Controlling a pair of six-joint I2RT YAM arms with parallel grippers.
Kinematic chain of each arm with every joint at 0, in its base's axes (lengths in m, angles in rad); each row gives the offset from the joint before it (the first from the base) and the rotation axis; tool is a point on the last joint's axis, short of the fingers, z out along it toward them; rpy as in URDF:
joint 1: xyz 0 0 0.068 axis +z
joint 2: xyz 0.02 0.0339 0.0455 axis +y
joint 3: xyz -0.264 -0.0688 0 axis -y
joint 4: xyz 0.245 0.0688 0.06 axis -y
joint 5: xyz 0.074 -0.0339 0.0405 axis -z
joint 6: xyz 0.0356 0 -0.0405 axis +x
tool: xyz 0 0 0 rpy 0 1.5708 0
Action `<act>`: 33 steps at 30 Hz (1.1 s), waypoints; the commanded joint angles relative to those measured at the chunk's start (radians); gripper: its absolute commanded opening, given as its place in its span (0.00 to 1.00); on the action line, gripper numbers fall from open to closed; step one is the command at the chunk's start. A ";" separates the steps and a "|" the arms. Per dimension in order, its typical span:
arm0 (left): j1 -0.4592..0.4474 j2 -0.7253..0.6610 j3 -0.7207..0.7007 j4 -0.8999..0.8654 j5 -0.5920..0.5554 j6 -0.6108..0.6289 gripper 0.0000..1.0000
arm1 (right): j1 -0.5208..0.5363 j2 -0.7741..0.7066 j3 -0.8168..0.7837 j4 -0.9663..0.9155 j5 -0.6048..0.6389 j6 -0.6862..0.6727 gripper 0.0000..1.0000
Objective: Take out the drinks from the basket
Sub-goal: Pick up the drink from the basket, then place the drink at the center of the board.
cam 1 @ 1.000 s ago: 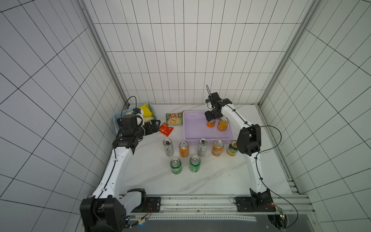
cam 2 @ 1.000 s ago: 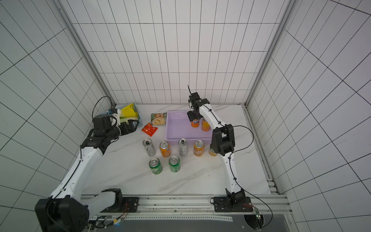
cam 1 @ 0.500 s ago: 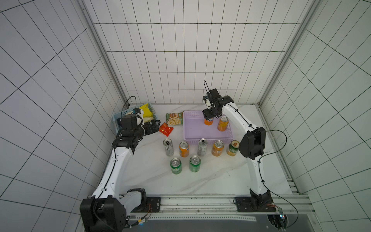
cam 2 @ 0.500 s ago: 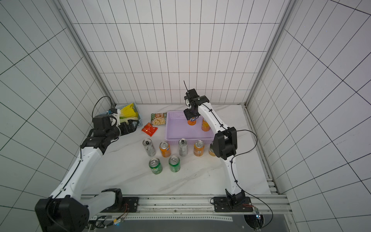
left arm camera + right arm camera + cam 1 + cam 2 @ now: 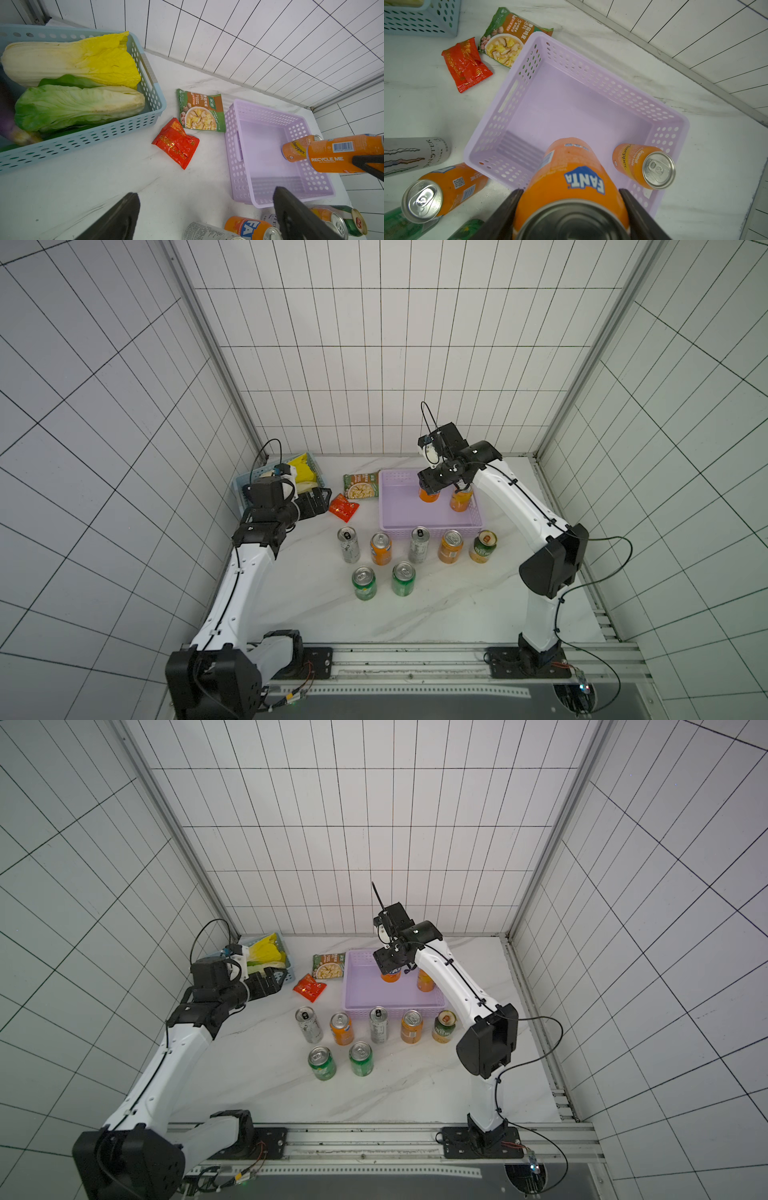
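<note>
- Between the fingers of the right pincer (image 5: 571, 216): the gripped can (image 5: 566, 176), orange and upright. A finger presses on each side near its top, so the pincer is closed on it.
- Directly below the right pincer: the lilac basket (image 5: 432, 526). The gripped can sits within the basket's outline in both top views. I cannot tell whether its base touches the basket floor.
- Just beside the right pincer, toward its own arm: a second orange can (image 5: 460, 501). It stands upright on the basket floor near a corner, apart from the gripped can.
- Nearer the robot's base than the right pincer, outside the basket's near wall: a row of five cans (image 5: 419, 544), upright on the tabletop (image 5: 457, 614). Their colours are silver-white, orange, silver-white, orange, then dark green and orange.
- Nearer the base again than that row: two green cans (image 5: 364, 582), upright and side by side.
- Left pincer (image 5: 205, 192): its fingers are spread wide and hold nothing. It hovers over bare tabletop, well apart from the lilac basket.
- Ahead of the left pincer: a red packet (image 5: 176, 143) lying flat, with a green packet (image 5: 201, 112) just beyond it.
- Beside the left pincer, toward the side wall: a light blue basket (image 5: 83, 137) holding leafy cabbages (image 5: 72, 62).
</note>
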 commanded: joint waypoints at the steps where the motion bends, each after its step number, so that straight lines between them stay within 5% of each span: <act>1: 0.006 0.002 -0.005 0.016 -0.004 0.006 0.98 | 0.029 -0.108 -0.064 0.014 0.018 0.029 0.65; 33: 0.023 0.011 -0.002 0.012 -0.008 0.007 0.98 | 0.292 -0.645 -0.689 0.036 0.100 0.295 0.65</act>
